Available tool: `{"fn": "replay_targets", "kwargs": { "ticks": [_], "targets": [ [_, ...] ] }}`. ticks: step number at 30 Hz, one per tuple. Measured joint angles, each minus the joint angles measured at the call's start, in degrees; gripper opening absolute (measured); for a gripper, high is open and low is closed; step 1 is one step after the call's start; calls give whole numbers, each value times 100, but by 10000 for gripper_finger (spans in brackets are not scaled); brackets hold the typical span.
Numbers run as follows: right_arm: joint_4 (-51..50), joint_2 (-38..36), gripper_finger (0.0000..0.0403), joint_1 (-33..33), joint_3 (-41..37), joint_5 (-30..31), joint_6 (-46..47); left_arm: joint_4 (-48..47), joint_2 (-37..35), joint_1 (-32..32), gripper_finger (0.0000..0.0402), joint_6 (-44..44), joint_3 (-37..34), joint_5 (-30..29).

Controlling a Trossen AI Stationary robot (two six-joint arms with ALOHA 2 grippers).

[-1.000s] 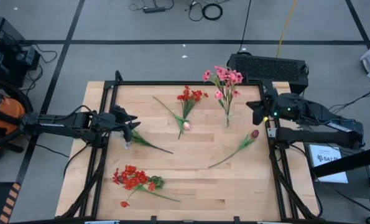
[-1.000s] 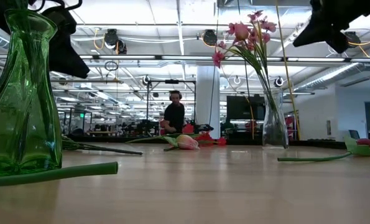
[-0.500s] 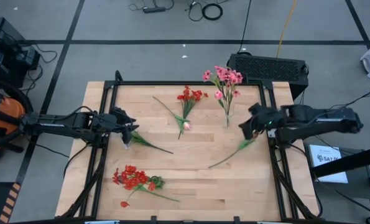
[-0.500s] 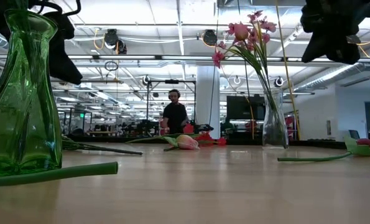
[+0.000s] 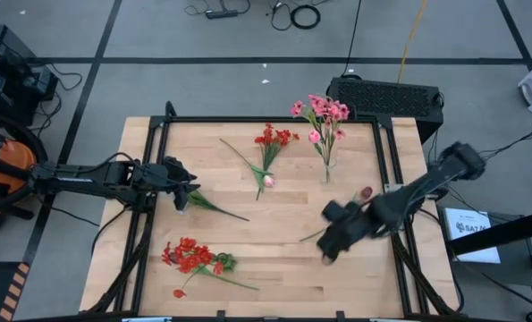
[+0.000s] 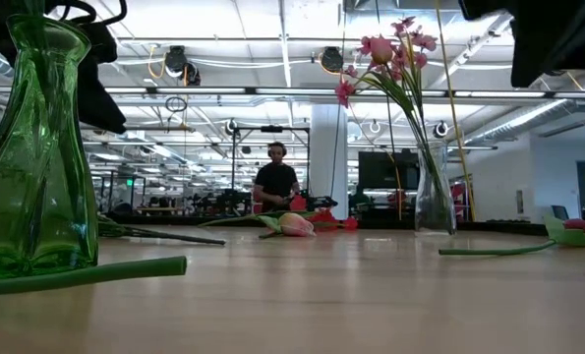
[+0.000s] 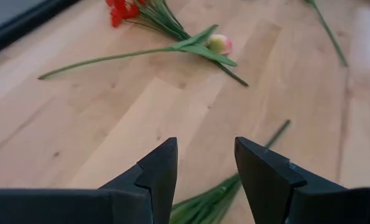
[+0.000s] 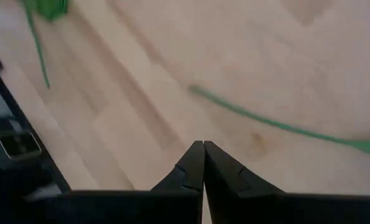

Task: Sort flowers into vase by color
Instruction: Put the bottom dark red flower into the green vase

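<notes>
My left gripper point(image 5: 187, 191) point(image 7: 204, 163) is open at the table's left side, above the leafy end of a green sprig point(image 5: 214, 207) point(image 7: 217, 198) that lies flat. My right gripper point(image 5: 328, 247) point(image 8: 203, 155) is shut over the table's near right part, beside the cut end of the maroon tulip's stem point(image 5: 312, 234) point(image 8: 265, 122); its bud point(image 5: 366, 192) point(image 6: 573, 227) lies toward the right edge. A red cluster with a pink tulip point(image 5: 267, 150) point(image 7: 219, 43) lies far centre. Pink blooms point(image 5: 323, 114) stand in a clear vase point(image 6: 435, 202). Red flowers point(image 5: 192, 257) stand in the green vase point(image 6: 34, 167).
A black frame point(image 5: 274, 119) rims the wooden table. The right arm point(image 5: 418, 192) slants across the right rail and hides the middle of the tulip stem. A black box point(image 5: 384, 94) sits beyond the far edge. A person point(image 6: 275, 183) stands far off in the room.
My right gripper has swung from the table's right edge toward the near edge and the centre, now passing near the cut end of the maroon tulip's stem. The flowers have stayed where they were.
</notes>
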Motion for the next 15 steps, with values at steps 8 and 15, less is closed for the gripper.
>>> {"fn": "replay_targets", "kwargs": {
  "ticks": [8, 15],
  "targets": [
    [-138, 2203, 0, 290, 2018, 109, -863, 0, -1, -2, 168, 46, 0, 325],
    [949, 3413, 2, 265, 2879, 108, -1585, -28, 1, 0, 168, 50, 0, 347]
  ]
}}
